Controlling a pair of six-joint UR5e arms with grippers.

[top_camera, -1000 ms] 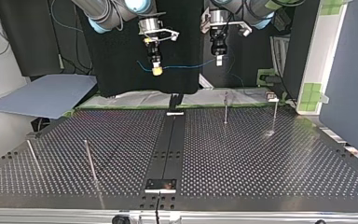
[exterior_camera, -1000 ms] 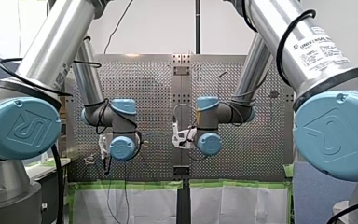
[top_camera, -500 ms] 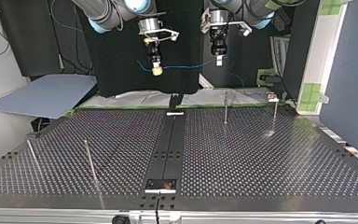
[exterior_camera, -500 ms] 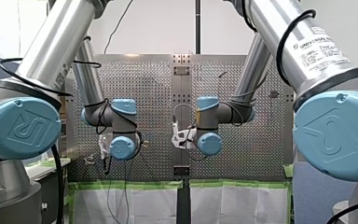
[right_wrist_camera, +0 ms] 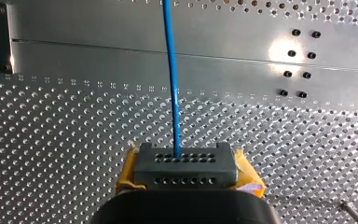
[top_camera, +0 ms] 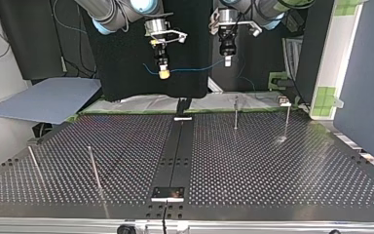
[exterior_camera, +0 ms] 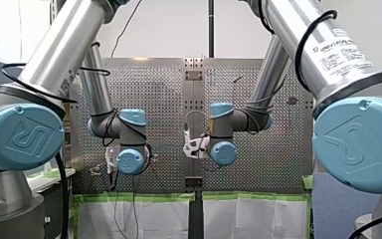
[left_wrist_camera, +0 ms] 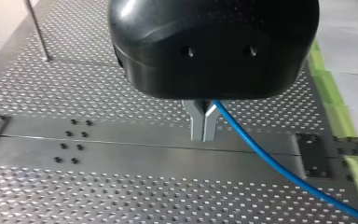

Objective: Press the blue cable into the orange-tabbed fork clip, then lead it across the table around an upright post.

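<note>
Light: bright, even, from above; the white wall (exterior_camera: pixel 169 30) in the front view is almost washed out.
Glare: a round hot spot on the table (right_wrist_camera: pixel 279 49) in the right wrist view.
Focus: blue cable (right_wrist_camera: pixel 171 93) crisp there; elbow joints (exterior_camera: pixel 22 137) nearest the front view's camera soft.

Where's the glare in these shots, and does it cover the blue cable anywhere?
Right wrist view: a bright hotspot on the centre strip, beside the blue cable, not over it. Top view: a glint on the table by a post, far from the cable. Left wrist view: no hotspot, cable plain.
</note>
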